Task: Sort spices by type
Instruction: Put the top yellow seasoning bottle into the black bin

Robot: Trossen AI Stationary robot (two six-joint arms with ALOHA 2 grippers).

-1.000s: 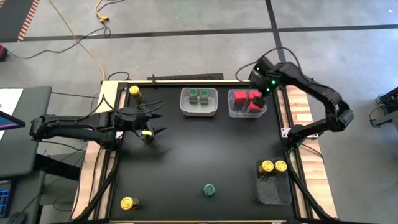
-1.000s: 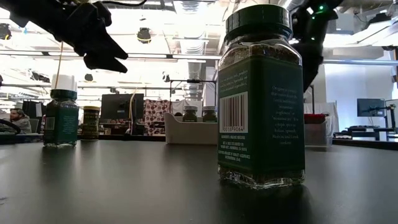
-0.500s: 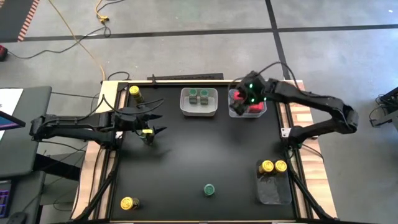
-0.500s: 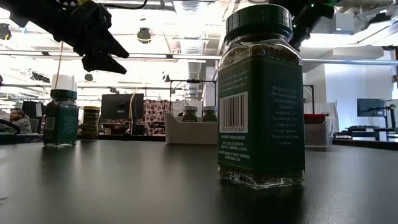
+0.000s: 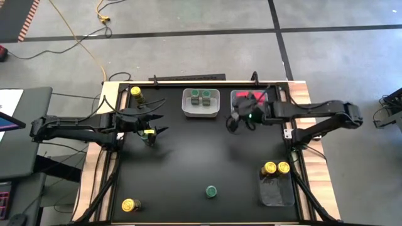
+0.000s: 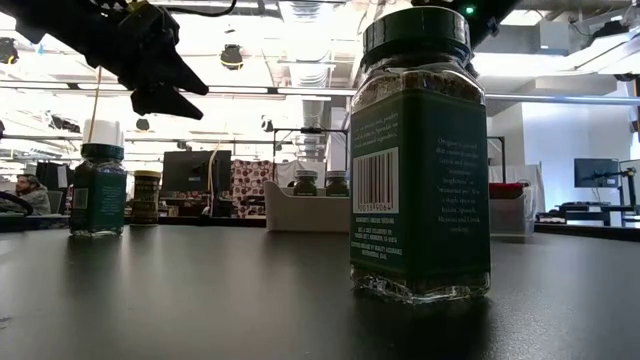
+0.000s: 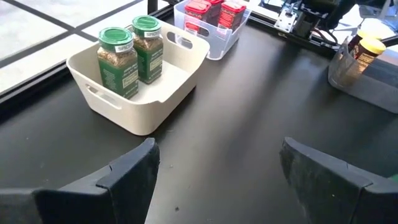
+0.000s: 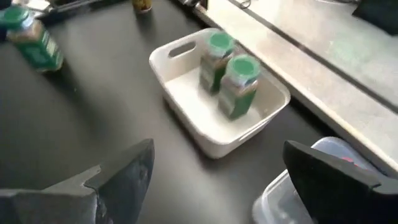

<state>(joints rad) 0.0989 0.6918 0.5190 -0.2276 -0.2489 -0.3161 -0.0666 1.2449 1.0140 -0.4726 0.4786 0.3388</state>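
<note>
My left gripper (image 5: 159, 123) hangs open and empty above the table's left part (image 7: 217, 162); it also shows in the low view (image 6: 165, 78). A green-lidded jar (image 5: 149, 135) stands on the table right beside it. My right gripper (image 5: 232, 119) is open and empty (image 8: 217, 168), just near of the clear bin with red boxes (image 5: 251, 99) and right of the white bin (image 5: 201, 103) holding two green-lidded jars (image 8: 227, 78). A green-lidded jar (image 5: 211, 191) stands alone near the front (image 6: 420, 160). Yellow-lidded jars stand at far left (image 5: 135, 94) and near left (image 5: 129, 205).
A clear bin (image 5: 276, 188) at the near right holds two yellow-lidded jars (image 5: 276, 168). The black tabletop's middle (image 5: 201, 150) lies bare between the bins and the front jar. The table's wooden side rails (image 5: 301, 100) run along left and right.
My right gripper has swung from the far right corner, beyond the red-box bin, across that bin toward the table's left and near side, and now stands in front of it. It stays open. My left arm has kept still.
</note>
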